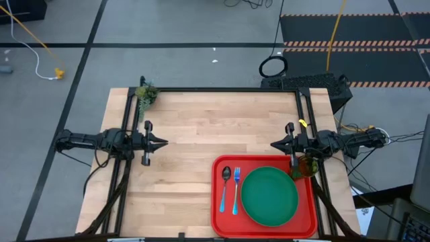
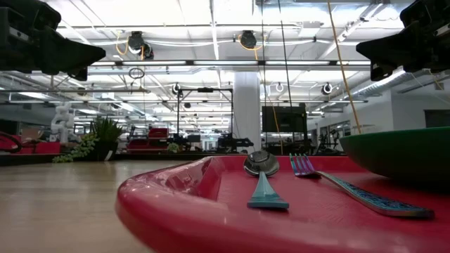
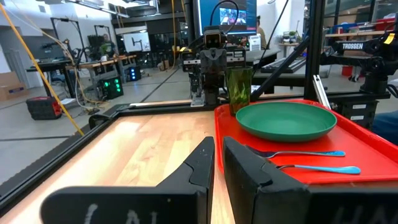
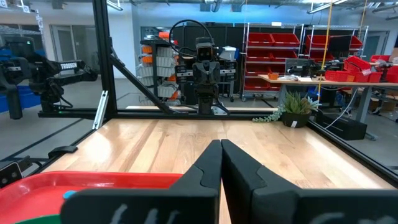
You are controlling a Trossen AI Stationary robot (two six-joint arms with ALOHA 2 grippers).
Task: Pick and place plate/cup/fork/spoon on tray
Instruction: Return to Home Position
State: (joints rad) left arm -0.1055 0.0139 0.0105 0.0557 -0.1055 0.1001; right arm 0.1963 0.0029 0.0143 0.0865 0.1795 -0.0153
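bright-red rectangular plastic tray [image 1: 218,202] on pale wooden bench [image 1: 181,148]: round dark-green plate [image 1: 269,196], blue-handled fork [image 1: 236,190], spoon [image 1: 225,186]; olive translucent cup [image 1: 308,165] at tray's edge. both arms' fingers clenched, empty.

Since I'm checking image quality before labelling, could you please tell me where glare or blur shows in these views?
Low view: bright ceiling lights wash out the top; the tray's near rim is soft, while the spoon and fork are sharper. High view: even lighting, a mild sheen on the plate. Left wrist view: glare on the table.
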